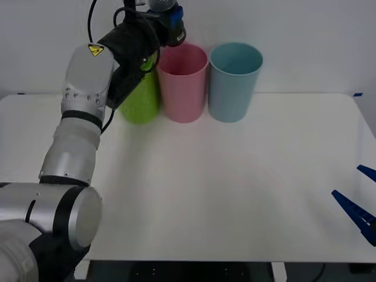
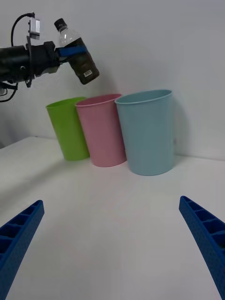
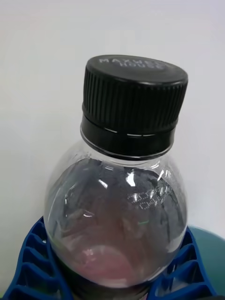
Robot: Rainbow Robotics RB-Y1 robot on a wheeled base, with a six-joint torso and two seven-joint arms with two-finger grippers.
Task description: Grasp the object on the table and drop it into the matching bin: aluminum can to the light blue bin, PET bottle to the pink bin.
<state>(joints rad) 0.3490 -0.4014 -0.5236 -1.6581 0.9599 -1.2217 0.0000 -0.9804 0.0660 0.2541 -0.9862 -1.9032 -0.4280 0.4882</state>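
Observation:
The PET bottle (image 2: 78,52), clear with a black cap (image 3: 134,107) and a dark label, hangs tilted in the air with my left gripper (image 1: 170,19) shut on its body. It is held above the rim of the pink bin (image 1: 183,82), on the side toward the lime green bin. Blue ribbed fingers (image 3: 36,263) press on both sides of the bottle. The light blue bin (image 1: 235,81) stands right of the pink one. My right gripper (image 1: 359,194) waits open and empty near the table's right edge, its fingers (image 2: 21,234) spread wide.
A lime green bin (image 1: 141,97) stands left of the pink bin, partly behind my left arm. All three bins line up at the back of the white table (image 1: 235,194). A plain wall rises behind them.

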